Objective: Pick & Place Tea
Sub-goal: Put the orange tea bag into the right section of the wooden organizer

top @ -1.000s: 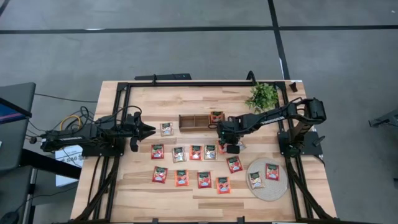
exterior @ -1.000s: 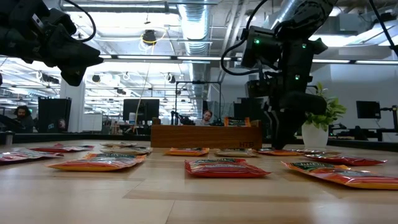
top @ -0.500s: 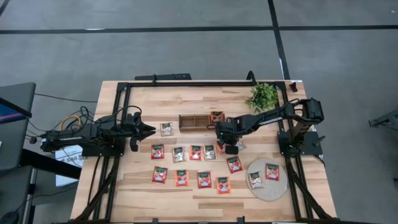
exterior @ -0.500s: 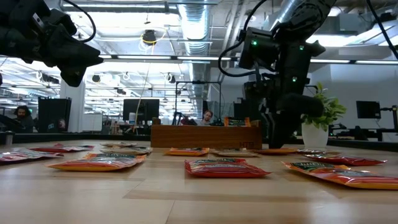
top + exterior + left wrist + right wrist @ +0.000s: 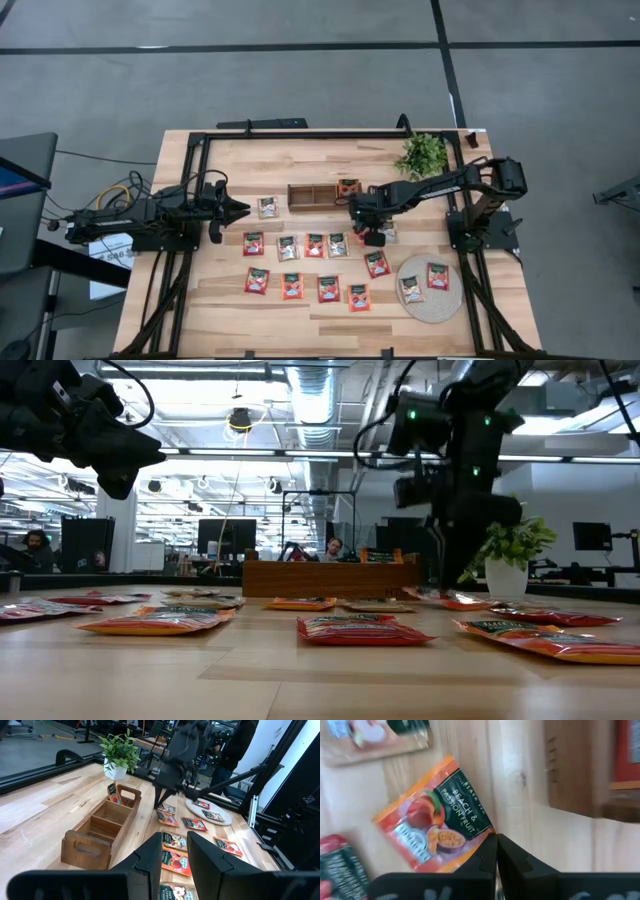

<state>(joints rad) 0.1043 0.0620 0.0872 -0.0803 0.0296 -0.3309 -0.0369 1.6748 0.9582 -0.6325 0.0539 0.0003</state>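
Right gripper pinches a sachet beside the wooden box

On the pale wooden counter [image 5: 230, 290], the long wooden divided box [image 5: 312, 196] sits behind rows of red and beige square tea sachets [image 5: 315, 245]. The right gripper [image 5: 496, 851] has its jaws closed on the edge of an orange peach-passionfruit sachet [image 5: 436, 829]. The left gripper [image 5: 174, 851] hovers half-open, holding nothing.

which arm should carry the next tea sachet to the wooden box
Right. Its hand is shut on a peach sachet right beside the wooden box. The left hand hovers empty at the table's left.
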